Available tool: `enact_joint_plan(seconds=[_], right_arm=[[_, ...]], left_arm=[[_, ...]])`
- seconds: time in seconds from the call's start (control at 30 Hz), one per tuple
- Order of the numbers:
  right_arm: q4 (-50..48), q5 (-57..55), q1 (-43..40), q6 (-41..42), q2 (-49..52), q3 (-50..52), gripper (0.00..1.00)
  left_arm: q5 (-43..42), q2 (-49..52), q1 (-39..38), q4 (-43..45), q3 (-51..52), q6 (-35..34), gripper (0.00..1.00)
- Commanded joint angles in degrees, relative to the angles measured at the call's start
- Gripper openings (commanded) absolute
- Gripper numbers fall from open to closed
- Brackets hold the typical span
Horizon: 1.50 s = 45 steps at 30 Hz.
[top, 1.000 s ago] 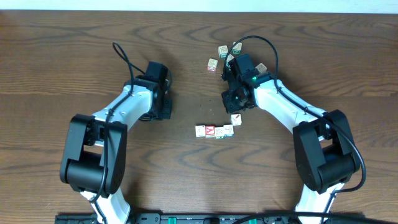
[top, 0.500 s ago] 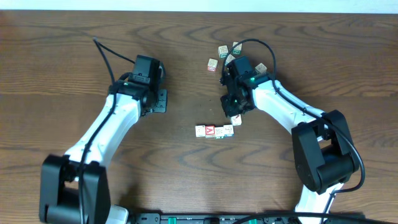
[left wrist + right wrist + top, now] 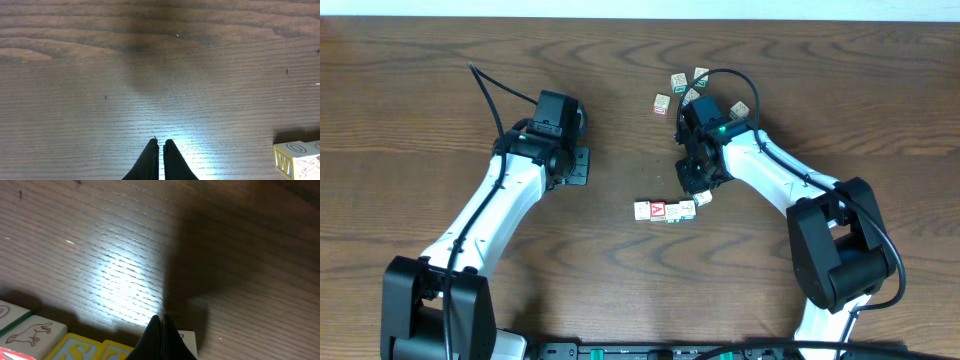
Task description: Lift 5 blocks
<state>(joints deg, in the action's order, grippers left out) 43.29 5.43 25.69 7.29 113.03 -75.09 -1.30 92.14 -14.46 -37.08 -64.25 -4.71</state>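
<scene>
Right gripper [image 3: 161, 322] was pinched shut with nothing in it, its tips low over the table [image 3: 100, 255] and right at the edge of the odd block [image 3: 187, 341], which lay just beside the end of the row. Left gripper [image 3: 161, 147] was shut and empty as well. It hovered over bare wood, well apart from the row, with a W block [image 3: 295, 159] at the corner of its view. To my eye the trouble would come from those closed right tips: pushed on, they would shove the cube instead of taking it, and knock the row askew. The row's cubes sat tight together, so a finger might find no gap and drag a neighbour. I counted five blocks [image 3: 673, 212] near: four in the row, the A block [image 3: 658, 210] among them, plus the odd one. Far blocks [image 3: 663, 104] numbered four for sure, maybe a fifth half hidden by the arm. Two grippers.
</scene>
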Motion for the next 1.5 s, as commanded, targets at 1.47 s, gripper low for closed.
enact_joint_plan(seconds=[1.47], right_arm=[[5.9,-6.0,1.6,1.9,0.4,-1.0,0.01]], left_arm=[[0.5,-0.4,-0.2,-0.7,0.3,-0.3,0.07]])
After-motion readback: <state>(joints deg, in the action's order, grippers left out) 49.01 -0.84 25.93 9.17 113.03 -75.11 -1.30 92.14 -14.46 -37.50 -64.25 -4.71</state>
